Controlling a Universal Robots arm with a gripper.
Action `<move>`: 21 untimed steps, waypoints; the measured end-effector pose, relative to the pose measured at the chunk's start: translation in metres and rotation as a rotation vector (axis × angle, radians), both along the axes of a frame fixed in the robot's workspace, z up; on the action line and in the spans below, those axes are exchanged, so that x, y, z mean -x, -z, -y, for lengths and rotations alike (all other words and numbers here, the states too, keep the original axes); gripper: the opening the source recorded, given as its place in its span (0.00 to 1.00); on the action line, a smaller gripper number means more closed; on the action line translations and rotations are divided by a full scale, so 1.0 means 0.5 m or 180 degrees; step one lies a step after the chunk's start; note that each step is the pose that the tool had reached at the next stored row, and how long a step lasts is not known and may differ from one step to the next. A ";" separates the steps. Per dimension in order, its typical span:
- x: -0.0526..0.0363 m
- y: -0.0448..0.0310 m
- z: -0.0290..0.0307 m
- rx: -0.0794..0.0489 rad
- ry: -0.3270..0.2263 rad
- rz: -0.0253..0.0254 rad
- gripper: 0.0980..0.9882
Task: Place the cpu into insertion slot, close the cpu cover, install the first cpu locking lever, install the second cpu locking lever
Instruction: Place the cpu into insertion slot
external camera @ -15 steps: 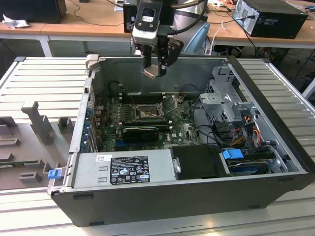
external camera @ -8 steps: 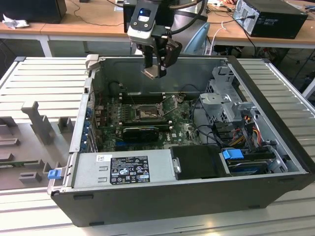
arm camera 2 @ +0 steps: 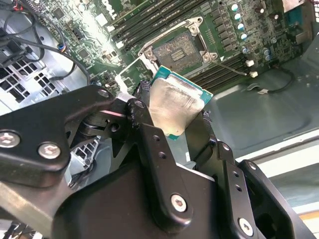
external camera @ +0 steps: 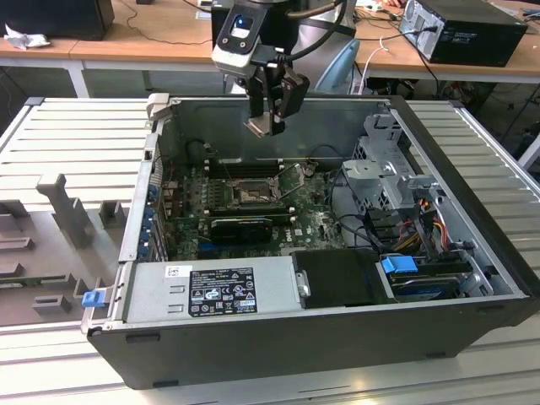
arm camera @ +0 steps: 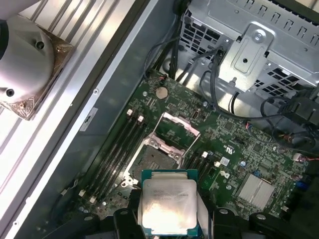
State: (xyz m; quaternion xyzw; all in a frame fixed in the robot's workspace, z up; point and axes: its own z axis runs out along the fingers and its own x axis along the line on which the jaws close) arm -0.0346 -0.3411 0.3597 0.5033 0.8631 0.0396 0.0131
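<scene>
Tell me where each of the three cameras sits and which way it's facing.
Exterior view: off the arm, high beside the open computer case, looking down into it; the gripper hangs over the motherboard.
First wrist view: on the wrist, looking down past the fingers at the cpu and insertion slot.
Second wrist view: on the wrist, tilted, black gripper linkage in front.
Both wrist views share the gripped cpu and the insertion slot.

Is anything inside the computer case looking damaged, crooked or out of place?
Nothing stands out. The gripper holds the cpu above the open case, and the insertion slot lies uncovered and empty, with no visible damage.
</scene>
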 end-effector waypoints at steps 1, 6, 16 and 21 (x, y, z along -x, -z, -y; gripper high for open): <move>0.000 0.001 0.000 0.0006 0.0002 0.0000 0.48; 0.000 0.008 0.000 0.0014 0.0002 0.0000 0.48; 0.001 0.009 0.000 0.0015 0.0096 0.0001 0.48; 0.001 0.010 0.000 0.0015 0.0141 0.0000 0.48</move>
